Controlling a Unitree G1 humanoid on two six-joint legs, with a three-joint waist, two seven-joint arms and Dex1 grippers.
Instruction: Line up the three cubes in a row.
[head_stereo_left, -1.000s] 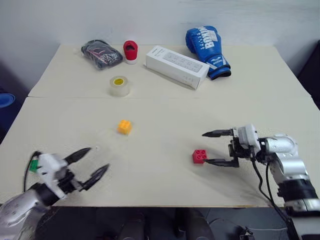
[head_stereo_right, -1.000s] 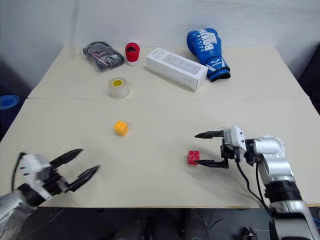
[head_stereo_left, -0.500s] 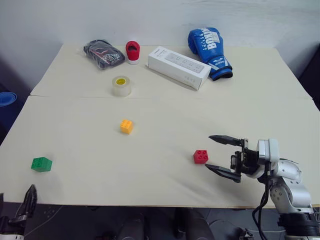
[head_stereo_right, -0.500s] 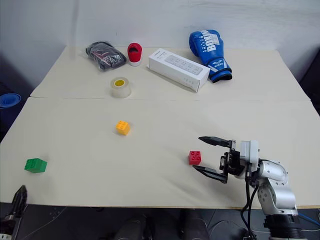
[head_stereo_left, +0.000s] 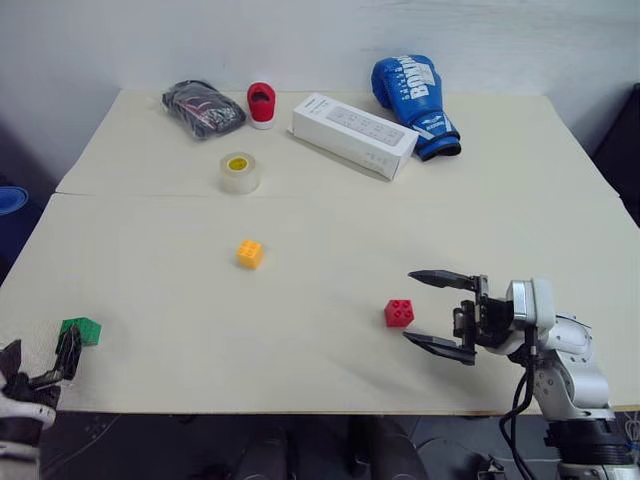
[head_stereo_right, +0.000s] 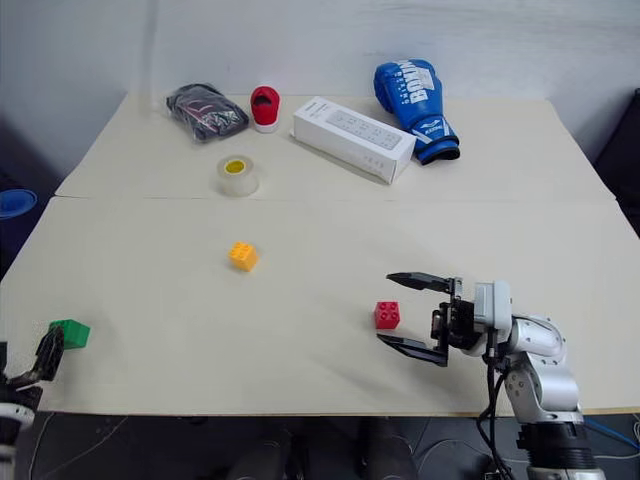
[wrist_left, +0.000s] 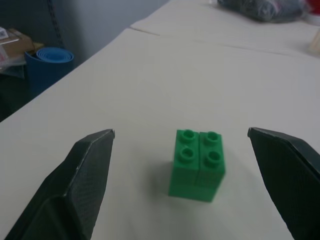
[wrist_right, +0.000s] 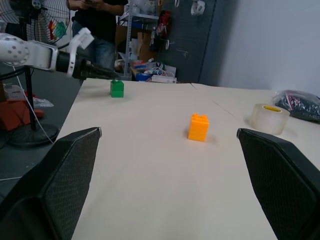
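Cubes are still scattered over the table (head_stereo_left: 330, 215), so the lining-up has barely begun: the green cube (head_stereo_left: 81, 330) sits at the lower left of the head view near the table's front edge, the orange-yellow cube (head_stereo_left: 249, 253) lies left of centre, and the red cube (head_stereo_left: 399, 313) rests right of centre toward the front, all three well apart. The step in hand looks like the approach to the green cube. The left gripper (wrist_left: 200, 170) points at it with both fingers spread wide, the cube standing between and just beyond the tips, untouched. The next move would call for easing forward until the fingers bracket the cube's sides, then closing squarely so it does not skid toward the edge. The right gripper (head_stereo_left: 440, 312) hovers just right of the red cube, jaws wide apart and empty, tips near it but not touching. Compared with half a second ago, the left gripper has come up from below the table edge to sit just beside the green cube, while the right gripper has hardly shifted; the cubes have not moved.
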